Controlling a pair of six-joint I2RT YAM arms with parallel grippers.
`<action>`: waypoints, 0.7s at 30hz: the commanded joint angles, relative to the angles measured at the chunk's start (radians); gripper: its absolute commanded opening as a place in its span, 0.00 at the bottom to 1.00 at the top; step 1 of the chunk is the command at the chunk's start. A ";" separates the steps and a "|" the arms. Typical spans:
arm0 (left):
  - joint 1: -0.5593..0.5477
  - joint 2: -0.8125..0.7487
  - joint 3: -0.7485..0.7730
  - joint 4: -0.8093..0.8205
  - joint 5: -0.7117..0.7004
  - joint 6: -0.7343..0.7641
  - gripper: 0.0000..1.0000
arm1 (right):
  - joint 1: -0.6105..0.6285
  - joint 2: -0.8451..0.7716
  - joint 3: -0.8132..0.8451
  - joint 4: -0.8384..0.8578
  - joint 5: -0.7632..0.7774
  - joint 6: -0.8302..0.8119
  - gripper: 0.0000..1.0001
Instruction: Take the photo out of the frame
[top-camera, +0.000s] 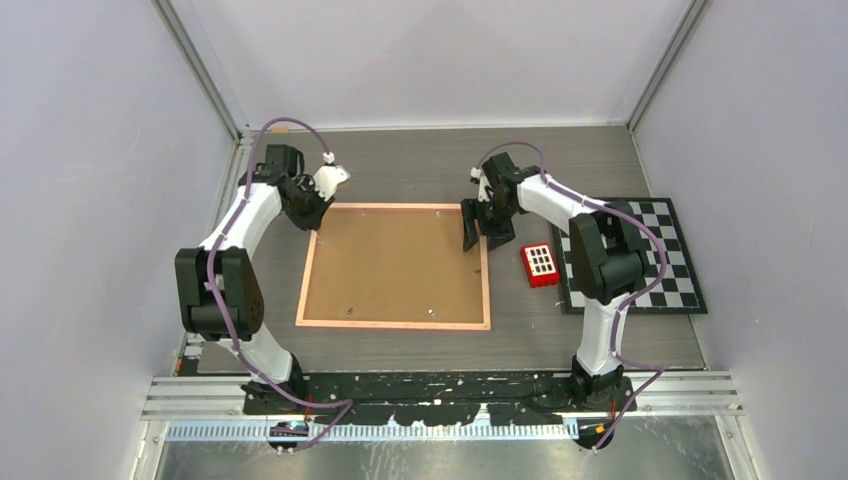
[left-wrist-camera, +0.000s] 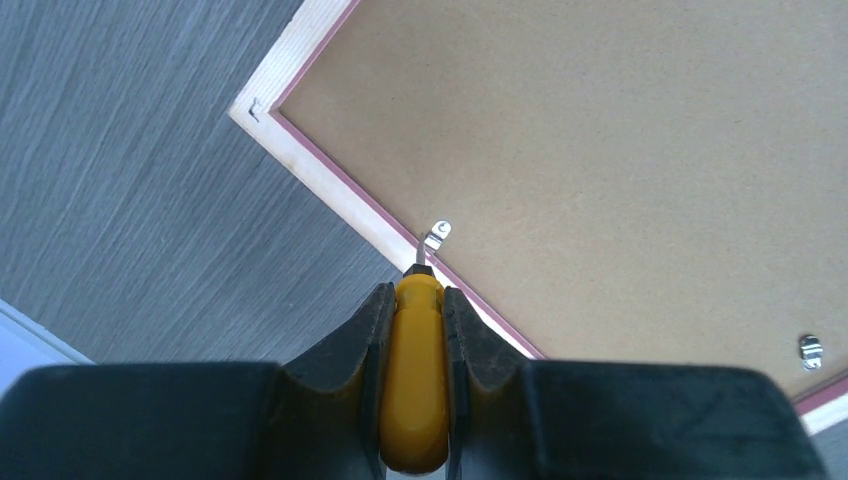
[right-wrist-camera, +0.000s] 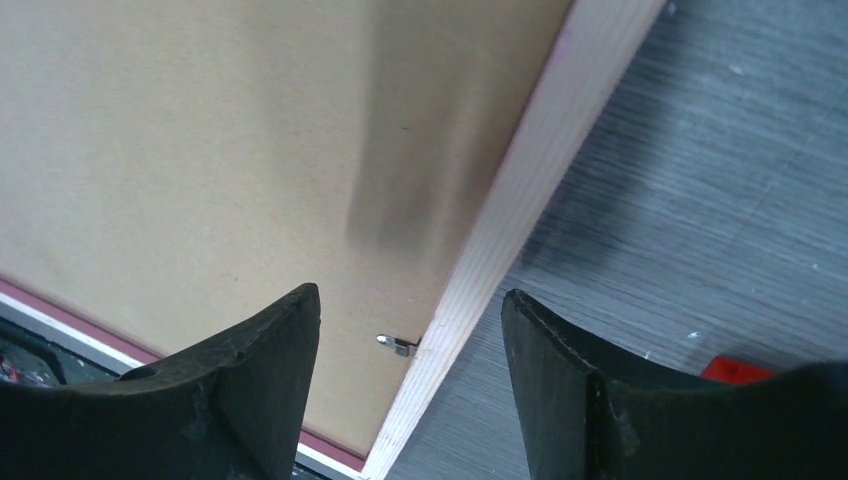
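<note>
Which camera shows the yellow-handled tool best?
The left wrist view: the yellow-handled tool fills the middle, clamped in the left gripper, its tip at a metal clip on the frame. From the top view it cannot be made out; the right wrist view misses it.

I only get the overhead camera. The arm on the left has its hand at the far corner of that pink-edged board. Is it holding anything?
Observer: Yes. The left hand is shut on a yellow-handled tool, its metal tip at a small clip on the brown back panel of the frame.
Operator: And the other hand?
Observer: The right hand is open and empty, above the frame's right edge, with a second clip showing between its fingers.
</note>
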 joint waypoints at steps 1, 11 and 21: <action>0.007 0.019 0.012 0.050 -0.027 0.060 0.00 | -0.004 -0.022 -0.029 0.041 0.054 0.074 0.70; 0.007 0.080 0.029 0.067 -0.046 0.134 0.00 | -0.004 0.057 -0.010 0.053 0.085 0.119 0.58; 0.005 0.076 0.028 -0.016 -0.051 0.192 0.00 | -0.004 0.079 -0.028 0.048 0.084 0.132 0.19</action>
